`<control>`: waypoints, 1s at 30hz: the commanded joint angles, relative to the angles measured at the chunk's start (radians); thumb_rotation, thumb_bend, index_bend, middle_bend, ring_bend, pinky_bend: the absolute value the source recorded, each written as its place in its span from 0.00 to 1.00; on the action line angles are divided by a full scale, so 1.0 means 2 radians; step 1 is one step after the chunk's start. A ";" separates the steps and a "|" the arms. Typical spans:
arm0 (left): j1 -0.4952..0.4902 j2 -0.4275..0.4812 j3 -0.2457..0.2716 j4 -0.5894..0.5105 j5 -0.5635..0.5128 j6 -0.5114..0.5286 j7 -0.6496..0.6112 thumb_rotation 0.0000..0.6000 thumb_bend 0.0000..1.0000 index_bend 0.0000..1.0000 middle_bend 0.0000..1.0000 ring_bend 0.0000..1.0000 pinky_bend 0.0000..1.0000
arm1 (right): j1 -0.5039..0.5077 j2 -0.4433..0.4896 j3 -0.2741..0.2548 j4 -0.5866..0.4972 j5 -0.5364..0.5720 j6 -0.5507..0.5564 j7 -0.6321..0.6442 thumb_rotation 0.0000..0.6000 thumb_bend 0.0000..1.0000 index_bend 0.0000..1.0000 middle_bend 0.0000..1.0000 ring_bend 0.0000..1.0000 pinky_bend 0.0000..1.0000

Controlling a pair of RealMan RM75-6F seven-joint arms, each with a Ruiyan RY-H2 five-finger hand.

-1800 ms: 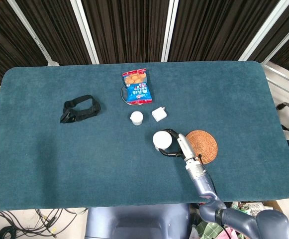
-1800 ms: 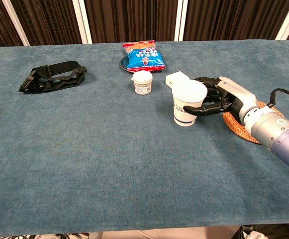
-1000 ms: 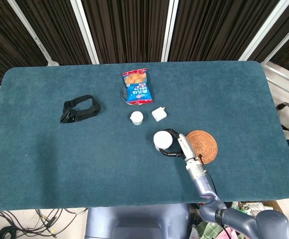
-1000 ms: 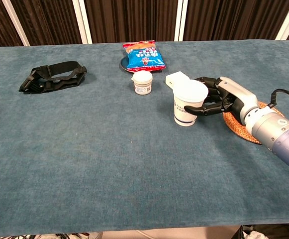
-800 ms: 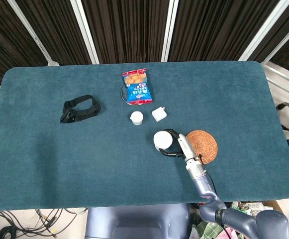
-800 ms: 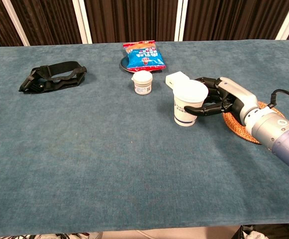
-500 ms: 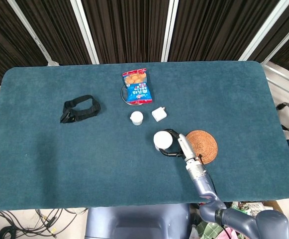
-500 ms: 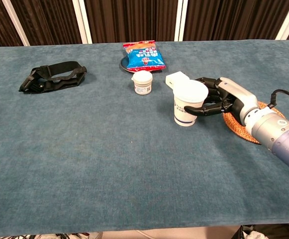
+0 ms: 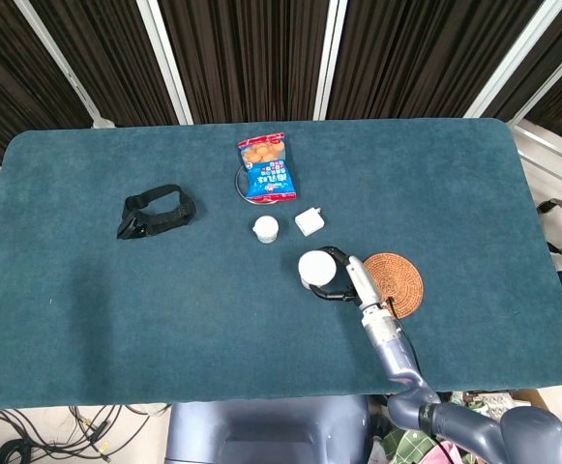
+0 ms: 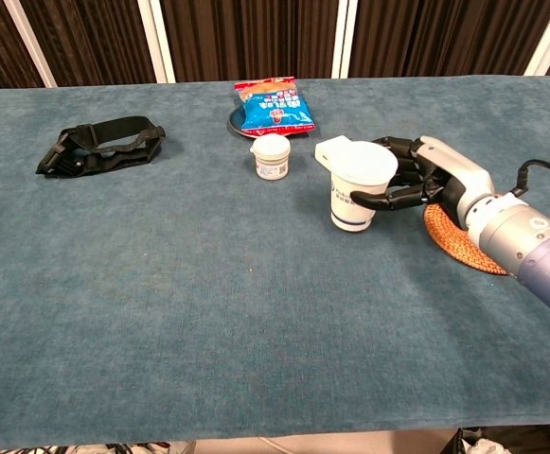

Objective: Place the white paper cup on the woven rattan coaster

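Our right hand (image 10: 424, 180) wraps its fingers (image 10: 381, 200) around the white paper cup (image 10: 359, 184), just beside the woven rattan coaster (image 9: 397, 282) toward the table's (image 9: 87, 290) middle.

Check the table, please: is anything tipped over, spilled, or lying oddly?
Nothing stands out. The paper cup is upright in the right hand, beside the coaster, not yet on it. The snack bag partly covers a dark plate.

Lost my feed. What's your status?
Right hand grips white paper cup. Left hand barely in view. Rattan coaster beside cup, path clear.
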 commanded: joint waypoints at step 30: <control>0.001 0.000 -0.001 -0.003 -0.003 0.003 0.003 1.00 0.26 0.00 0.03 0.00 0.00 | -0.049 0.166 -0.026 -0.112 -0.018 0.011 -0.019 1.00 0.19 0.35 0.34 0.34 0.21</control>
